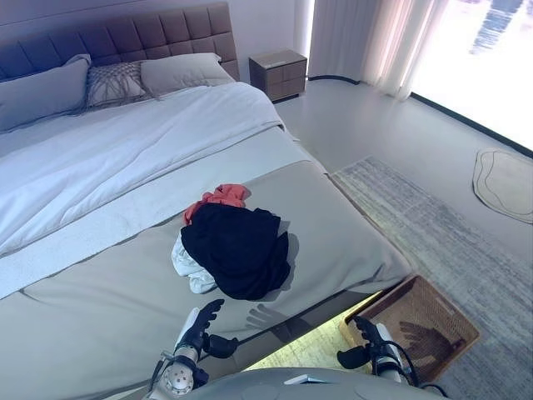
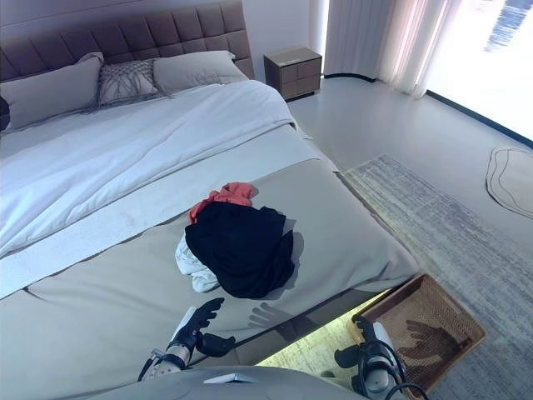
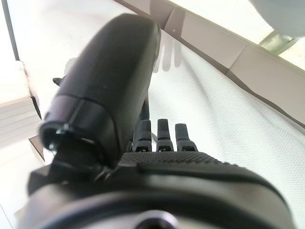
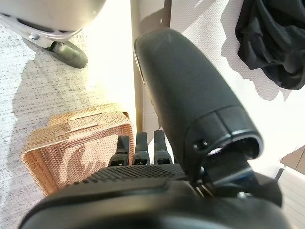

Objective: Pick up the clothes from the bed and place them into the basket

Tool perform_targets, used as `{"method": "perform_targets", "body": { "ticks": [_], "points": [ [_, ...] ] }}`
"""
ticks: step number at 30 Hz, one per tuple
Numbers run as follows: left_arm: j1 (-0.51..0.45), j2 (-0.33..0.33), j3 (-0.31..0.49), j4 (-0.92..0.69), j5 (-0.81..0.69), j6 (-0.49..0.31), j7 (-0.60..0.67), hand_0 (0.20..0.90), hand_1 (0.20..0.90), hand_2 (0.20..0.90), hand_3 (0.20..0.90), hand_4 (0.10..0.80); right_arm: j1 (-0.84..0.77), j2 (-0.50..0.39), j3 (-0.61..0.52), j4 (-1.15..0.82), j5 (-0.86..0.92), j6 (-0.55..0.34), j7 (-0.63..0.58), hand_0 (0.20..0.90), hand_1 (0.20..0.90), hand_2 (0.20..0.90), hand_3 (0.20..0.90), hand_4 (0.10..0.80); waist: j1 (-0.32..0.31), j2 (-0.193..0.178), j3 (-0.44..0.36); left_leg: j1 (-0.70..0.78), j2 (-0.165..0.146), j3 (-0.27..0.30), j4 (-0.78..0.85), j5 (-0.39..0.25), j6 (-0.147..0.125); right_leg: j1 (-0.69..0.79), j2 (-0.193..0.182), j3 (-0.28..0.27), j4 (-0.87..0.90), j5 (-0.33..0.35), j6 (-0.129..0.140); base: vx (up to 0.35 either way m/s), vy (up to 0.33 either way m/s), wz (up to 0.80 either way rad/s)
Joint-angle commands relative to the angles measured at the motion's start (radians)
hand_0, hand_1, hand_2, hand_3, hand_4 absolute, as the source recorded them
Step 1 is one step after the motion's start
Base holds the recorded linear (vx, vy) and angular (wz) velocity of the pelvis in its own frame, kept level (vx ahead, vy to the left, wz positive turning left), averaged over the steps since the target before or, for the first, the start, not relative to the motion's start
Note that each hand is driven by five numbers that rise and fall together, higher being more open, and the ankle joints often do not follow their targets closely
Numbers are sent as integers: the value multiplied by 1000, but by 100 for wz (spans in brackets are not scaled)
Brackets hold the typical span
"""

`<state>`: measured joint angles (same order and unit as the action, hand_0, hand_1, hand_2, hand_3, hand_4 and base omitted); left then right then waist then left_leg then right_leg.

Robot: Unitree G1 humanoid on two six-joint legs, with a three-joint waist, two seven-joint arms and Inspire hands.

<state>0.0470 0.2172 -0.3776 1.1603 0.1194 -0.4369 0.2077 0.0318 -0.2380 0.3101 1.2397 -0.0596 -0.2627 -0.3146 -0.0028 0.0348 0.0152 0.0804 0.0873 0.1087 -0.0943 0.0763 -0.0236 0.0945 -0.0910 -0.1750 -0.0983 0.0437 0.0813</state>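
A pile of clothes lies near the foot of the bed [image 1: 100, 300]: a black garment [image 1: 237, 248] on top, a red one [image 1: 218, 197] behind it and a white one [image 1: 188, 267] at its left. The black garment also shows in the right wrist view [image 4: 274, 40]. A woven basket [image 1: 420, 327] stands on the floor at the bed's foot corner, and shows in the right wrist view [image 4: 71, 143]. My left hand [image 1: 202, 323] is open over the bed's front edge, a short way in front of the pile. My right hand [image 1: 366, 335] is open and empty, high above the basket's near left edge.
Pillows [image 1: 179, 72] lie at the headboard. A nightstand [image 1: 279, 73] stands by the bed's far right corner. A grey rug [image 1: 441, 233] covers the floor right of the bed, with a small round mat [image 1: 504, 183] further right.
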Motion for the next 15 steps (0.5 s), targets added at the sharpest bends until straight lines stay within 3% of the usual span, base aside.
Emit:
{"method": "perform_targets", "body": {
  "ticks": [1, 15],
  "points": [
    [-96, -7, -9, 27, 20, -43, 29, 900, 900, 900, 900, 800, -101, 46, -3, 43, -15, -106, -61, 900, 900, 900, 900, 800, 10, -37, 35, 57, -45, 19, 7, -143, 26, 27, -9, -6, 46, -68, -4, 0, 0, 0],
    [-92, -6, 0, 40, 6, -36, 20, 900, 900, 900, 900, 800, -101, 41, -11, 48, 21, -81, -10, 900, 900, 900, 900, 800, 7, -38, 36, 62, -44, 25, 7, -144, 27, 30, -9, -3, 47, -69, -5, 0, 0, 0]
  ]
}}
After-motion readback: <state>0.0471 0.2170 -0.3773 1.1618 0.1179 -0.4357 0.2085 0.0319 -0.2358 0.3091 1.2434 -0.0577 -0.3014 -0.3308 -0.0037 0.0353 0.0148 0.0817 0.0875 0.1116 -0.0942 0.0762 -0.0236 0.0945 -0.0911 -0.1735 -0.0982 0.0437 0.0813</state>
